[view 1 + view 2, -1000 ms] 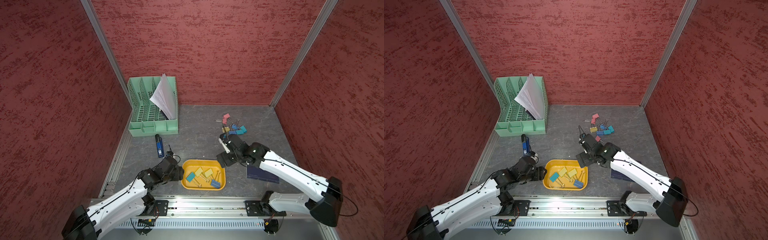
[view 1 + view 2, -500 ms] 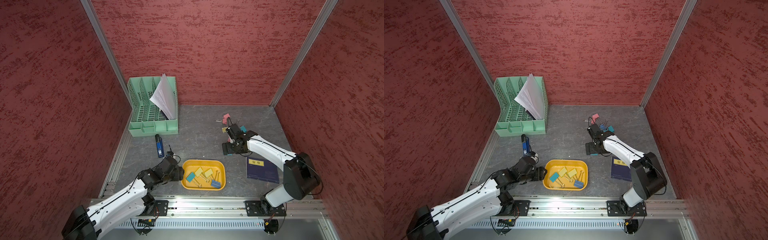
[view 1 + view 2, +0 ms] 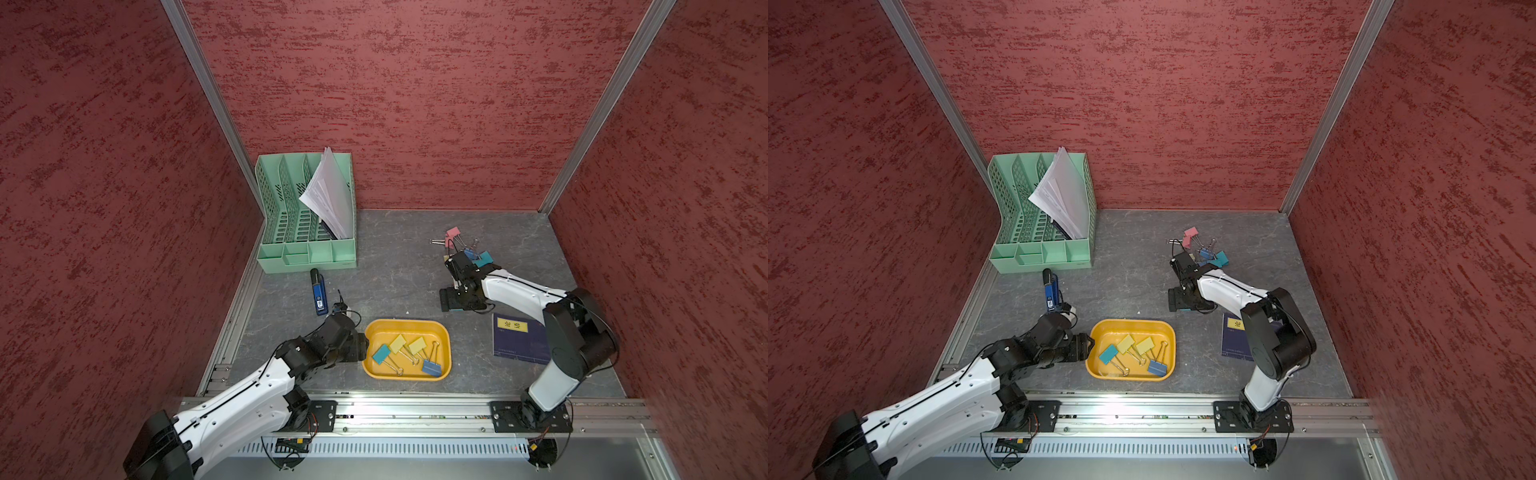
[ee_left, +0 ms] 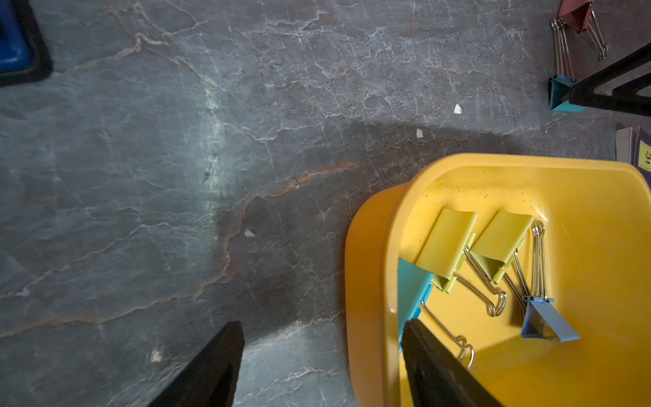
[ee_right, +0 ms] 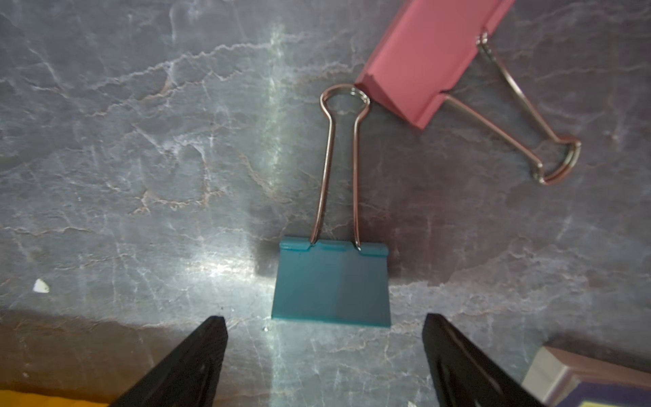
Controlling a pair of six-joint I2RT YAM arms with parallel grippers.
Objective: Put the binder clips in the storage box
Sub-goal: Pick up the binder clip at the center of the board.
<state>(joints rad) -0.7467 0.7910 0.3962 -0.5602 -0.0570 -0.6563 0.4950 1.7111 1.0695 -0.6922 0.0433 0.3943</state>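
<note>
The storage box (image 3: 406, 323) sits near and central on the worktop (image 3: 395, 270), four binder clips (image 3: 405, 353) lying in it, and my left tool (image 4: 322, 324) straddles its left wall. To its right lies the booklet (image 3: 515, 343). Far right, the loose clips (image 3: 452, 234) bunch together, my right tool (image 5: 323, 317) at their near-left edge. The file organizer (image 3: 307, 259) stands far left, the stapler (image 3: 319, 293) just before it.

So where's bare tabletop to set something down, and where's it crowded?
Bare: the middle stretch between file organizer, stapler, storage box and right claw. Crowded: the loose binder clips around that claw.
</note>
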